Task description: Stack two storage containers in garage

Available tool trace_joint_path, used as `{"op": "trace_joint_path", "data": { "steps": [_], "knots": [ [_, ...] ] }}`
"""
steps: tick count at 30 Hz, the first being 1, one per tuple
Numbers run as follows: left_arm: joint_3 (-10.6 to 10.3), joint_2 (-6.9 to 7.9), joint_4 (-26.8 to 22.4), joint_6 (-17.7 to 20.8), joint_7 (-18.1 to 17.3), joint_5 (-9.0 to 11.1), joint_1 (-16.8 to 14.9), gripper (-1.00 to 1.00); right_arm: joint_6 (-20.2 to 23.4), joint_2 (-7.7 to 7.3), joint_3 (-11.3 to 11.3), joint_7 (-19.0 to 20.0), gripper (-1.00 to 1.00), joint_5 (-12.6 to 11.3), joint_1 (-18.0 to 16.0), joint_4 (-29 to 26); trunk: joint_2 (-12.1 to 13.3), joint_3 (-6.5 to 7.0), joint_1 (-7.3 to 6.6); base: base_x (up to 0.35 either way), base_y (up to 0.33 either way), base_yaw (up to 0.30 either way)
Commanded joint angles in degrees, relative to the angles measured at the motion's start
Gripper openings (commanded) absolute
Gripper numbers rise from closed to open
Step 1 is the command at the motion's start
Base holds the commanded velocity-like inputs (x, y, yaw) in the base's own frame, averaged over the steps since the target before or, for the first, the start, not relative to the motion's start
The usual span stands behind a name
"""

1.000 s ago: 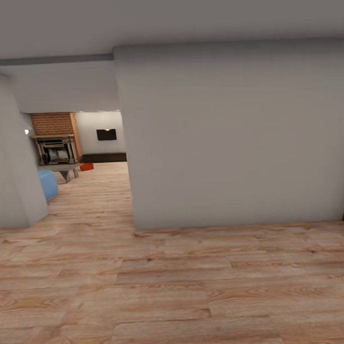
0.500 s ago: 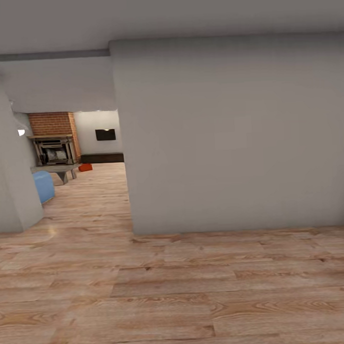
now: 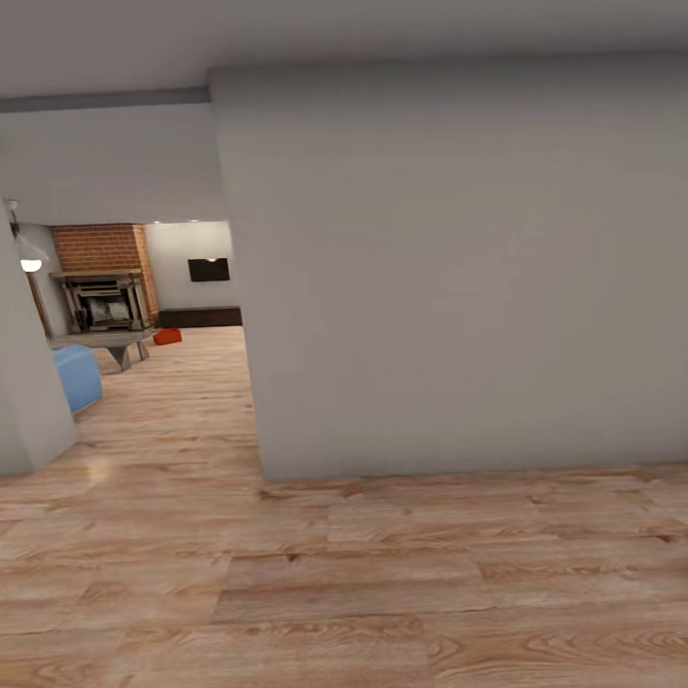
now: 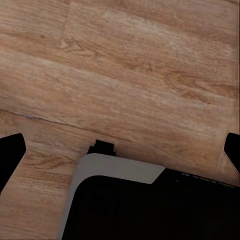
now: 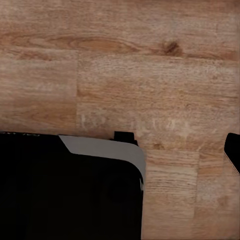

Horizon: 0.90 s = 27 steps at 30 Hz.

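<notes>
Far off in the living room, one orange-red storage container [image 3: 168,337] sits on the light wood planks, near the red-brick fireplace [image 3: 103,277]. It is small in the head view, seen through the opening left of a grey wall. The garage and its floor are out of view. My left gripper [image 4: 121,150] hangs open over bare planks, its dark fingertips [image 4: 10,155] at the picture's two sides. My right gripper [image 5: 150,150] is also open and holds nothing; one fingertip [image 5: 233,150] shows at the edge.
A broad grey wall [image 3: 461,269] stands straight ahead, its corner edge beside the opening. Another grey wall [image 3: 10,379] borders the opening's left side. Beyond are a blue seat [image 3: 77,376], a low table [image 3: 109,344] and a lamp [image 3: 30,263]. My dark base [image 4: 150,210] shows under both wrists.
The whole head view has shifted: the camera has moved closer to the grey wall, which looms larger. The container and the furniture have not moved. Both grippers look unchanged.
</notes>
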Motion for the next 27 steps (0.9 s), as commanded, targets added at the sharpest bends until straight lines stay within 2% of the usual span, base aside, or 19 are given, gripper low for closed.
{"op": "trace_joint_path", "data": {
  "steps": [1,18,27],
  "knots": [
    [-0.5,0.0,0.0,-0.2,0.1,0.4,0.0,1.0,-0.3,0.03,0.5,0.0,1.0,-0.4,-0.1,0.2,-0.1,-0.08,0.04,0.322,0.0,0.0],
    [-0.5,0.01,0.0,-0.2,0.1,0.4,0.0,1.0,-0.3,0.0,0.4,0.1,1.0,-0.5,-0.1,0.2,-0.1,-0.08,0.04,0.322,0.0,0.006],
    [-0.5,0.07,0.0,-0.2,0.1,0.4,0.0,1.0,-0.2,0.1,0.4,0.1,1.0,-0.5,-0.1,0.2,-0.1,-0.08,0.04,0.322,0.0,0.236]
  ]
}}
